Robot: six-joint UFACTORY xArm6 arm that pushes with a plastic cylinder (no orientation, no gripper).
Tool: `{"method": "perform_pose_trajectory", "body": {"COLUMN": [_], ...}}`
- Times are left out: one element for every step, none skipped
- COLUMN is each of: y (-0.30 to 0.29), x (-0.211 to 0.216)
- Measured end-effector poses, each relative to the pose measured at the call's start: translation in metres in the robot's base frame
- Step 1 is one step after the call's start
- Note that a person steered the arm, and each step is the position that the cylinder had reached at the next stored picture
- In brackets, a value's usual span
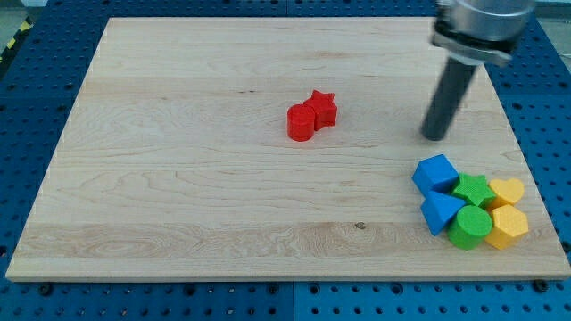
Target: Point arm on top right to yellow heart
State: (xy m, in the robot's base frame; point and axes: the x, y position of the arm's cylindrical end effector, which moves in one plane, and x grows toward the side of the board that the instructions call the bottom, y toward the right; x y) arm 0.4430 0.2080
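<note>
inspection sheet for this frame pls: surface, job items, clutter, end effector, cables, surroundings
surface: wooden board, flat.
job's things: yellow heart at the right of the cluster at the view's bottom right, touching green star.
clutter: blue cube, blue triangle, green cylinder, yellow hexagon; red cylinder touching red star mid-board.
end effector: my tip above the blue cube, apart.
cables: nothing seen.
surroundings: blue pegboard.

Bare board lies between my tip and the blue cube, which fronts the yellow heart below-right.
</note>
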Motion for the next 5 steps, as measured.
{"method": "perform_pose_trajectory", "body": {"y": [0.011,0.044,0.067,0.093,0.093], "x": [0.004,0.04,0.046,0.054,0.055]}}
